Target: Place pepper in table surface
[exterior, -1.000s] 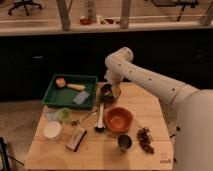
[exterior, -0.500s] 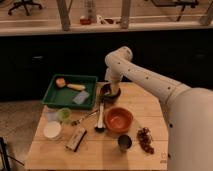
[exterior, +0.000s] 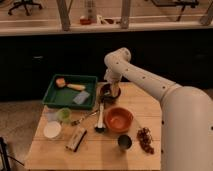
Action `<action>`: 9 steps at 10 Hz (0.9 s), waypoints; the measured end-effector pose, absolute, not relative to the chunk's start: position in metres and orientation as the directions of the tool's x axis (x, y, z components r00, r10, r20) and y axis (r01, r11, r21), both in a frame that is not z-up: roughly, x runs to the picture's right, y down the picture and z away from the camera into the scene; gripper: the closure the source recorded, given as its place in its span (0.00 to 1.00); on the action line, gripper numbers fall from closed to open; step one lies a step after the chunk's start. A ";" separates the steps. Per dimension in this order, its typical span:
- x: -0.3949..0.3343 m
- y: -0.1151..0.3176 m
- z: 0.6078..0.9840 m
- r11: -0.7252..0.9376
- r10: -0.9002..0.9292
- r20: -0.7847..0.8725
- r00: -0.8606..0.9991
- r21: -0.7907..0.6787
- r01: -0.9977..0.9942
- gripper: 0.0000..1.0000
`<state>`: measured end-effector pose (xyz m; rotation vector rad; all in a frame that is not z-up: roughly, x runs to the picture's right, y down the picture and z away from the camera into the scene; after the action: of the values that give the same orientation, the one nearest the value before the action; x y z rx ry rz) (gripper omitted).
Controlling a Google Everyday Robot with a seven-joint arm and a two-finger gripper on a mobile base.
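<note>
gripper [exterior: 113,91] low over dark bowl [exterior: 103,93], open/shut: cannot tell | pepper: hidden, likely in dark bowl under gripper | risk: dropping pepper back on weak pinch, or dragging dark bowl into orange bowl [exterior: 119,119] just in front | target: table surface [exterior: 145,100] right of dark bowl

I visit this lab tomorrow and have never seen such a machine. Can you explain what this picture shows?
The big white shape on the right is the upper part of a robot's arm, which reaches over a wooden table. One camera looks down on the scene, but where it is mounted is not known. The gripper at the arm's tip is lowered at a dark bowl beside the green tray. Also on the table are an orange bowl, a pale-green cup, a white container, a dark cup and a grape cluster. I cannot make out the pepper, nor can I tell whether the gripper is open or shut or whether it holds anything.
</note>
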<state>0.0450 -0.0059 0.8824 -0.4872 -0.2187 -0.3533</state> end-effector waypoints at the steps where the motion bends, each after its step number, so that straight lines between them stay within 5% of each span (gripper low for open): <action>1: 0.045 -0.004 0.885 0.823 -0.277 0.289 0.917 -0.422 0.381 0.31; 6: 0.049 0.005 0.895 0.818 -0.262 0.291 0.920 -0.439 0.372 0.32; 9: 0.051 0.010 0.900 0.817 -0.252 0.293 0.922 -0.446 0.365 0.52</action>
<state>0.0512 0.0096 0.9004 -0.5185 -0.2259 -0.3318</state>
